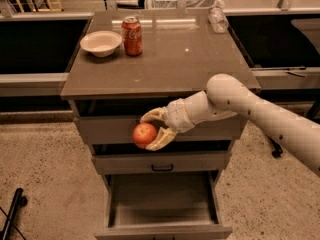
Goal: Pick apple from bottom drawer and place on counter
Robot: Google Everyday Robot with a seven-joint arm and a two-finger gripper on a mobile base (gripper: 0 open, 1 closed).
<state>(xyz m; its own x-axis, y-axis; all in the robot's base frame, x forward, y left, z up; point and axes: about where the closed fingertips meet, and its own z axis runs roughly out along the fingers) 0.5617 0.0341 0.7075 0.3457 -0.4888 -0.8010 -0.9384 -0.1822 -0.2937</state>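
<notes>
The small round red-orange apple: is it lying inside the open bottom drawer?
No, the gripper holds the apple before the top drawer, above the bottom drawer.

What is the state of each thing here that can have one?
Claw: shut on the apple, in front of the top drawer.
Apple: held in the air, not yet on the counter.
Bottom drawer: open, empty.
Middle drawer: shut.
Can: upright on the counter.
Bowl: upright.

Robotics lab, jaws before upper drawer [105, 130], speckled floor [40, 164]
</notes>
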